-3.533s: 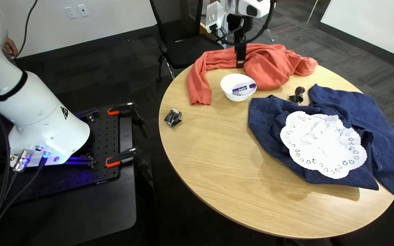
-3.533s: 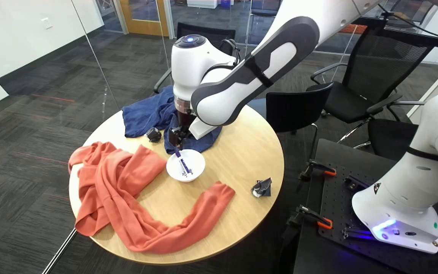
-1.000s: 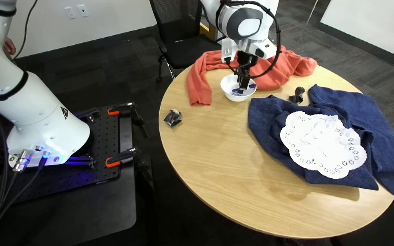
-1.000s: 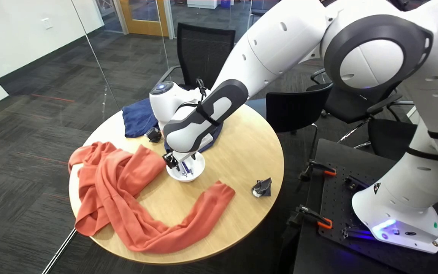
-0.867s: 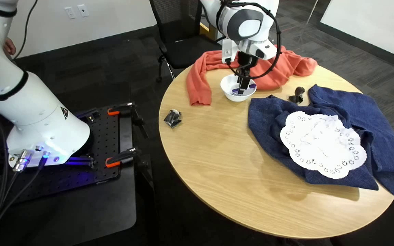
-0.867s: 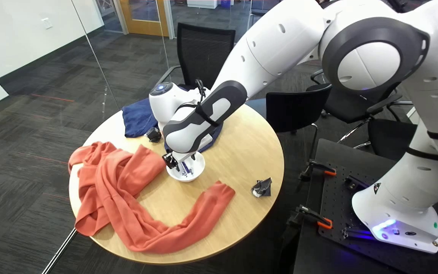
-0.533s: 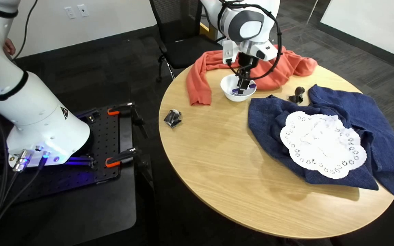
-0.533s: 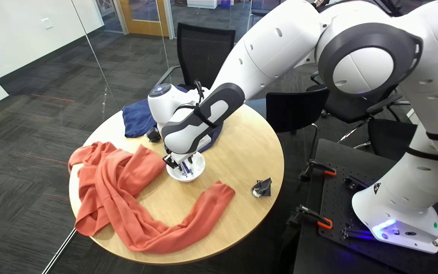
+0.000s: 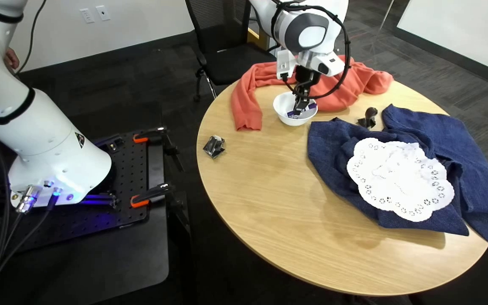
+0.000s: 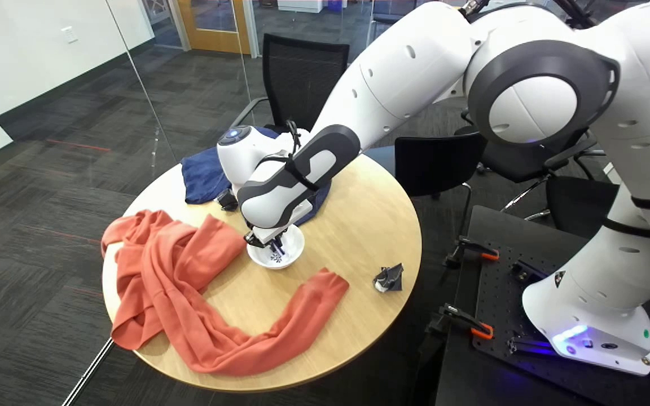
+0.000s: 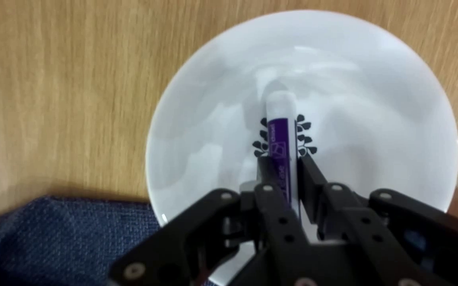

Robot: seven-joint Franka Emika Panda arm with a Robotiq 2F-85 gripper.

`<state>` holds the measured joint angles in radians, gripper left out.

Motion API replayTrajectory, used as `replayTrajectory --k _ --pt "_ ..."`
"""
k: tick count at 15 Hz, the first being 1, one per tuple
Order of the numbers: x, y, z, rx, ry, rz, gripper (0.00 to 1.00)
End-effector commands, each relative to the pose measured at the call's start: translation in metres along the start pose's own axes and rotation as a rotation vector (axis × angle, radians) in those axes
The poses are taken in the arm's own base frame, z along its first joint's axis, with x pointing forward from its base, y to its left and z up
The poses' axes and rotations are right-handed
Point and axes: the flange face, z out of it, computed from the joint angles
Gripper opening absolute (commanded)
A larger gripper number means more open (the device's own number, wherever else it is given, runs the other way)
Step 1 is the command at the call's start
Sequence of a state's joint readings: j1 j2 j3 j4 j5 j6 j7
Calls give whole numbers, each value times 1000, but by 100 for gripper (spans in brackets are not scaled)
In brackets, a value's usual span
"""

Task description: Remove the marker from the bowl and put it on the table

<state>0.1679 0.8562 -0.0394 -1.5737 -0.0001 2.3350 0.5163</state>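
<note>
Tool [image 11: 286, 163] lowered into bowl [image 11: 197, 119]; fingers [image 11: 311, 174], spread moments ago, now drawn in against marker [image 11: 280, 139].

White highlights (wrist view) streak the bowl [image 11: 352, 131].

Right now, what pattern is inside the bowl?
Dark leaves in the bowl, either side of the marker; best in the wrist view.
</note>
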Motion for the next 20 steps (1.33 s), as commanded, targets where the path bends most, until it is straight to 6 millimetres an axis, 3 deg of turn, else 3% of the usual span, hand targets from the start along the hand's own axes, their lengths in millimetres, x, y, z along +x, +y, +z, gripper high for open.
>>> replayTrajectory --k 1,7,12,16,20 --pt "-7 -2 -25 13 -2 8 5" --pt "-30 1 -98 50 111 14 5" --pt "-53 42 -156 52 209 111 5" --pt "-72 95 -162 57 221 206 5" --pt "-90 139 -138 68 181 287 5"
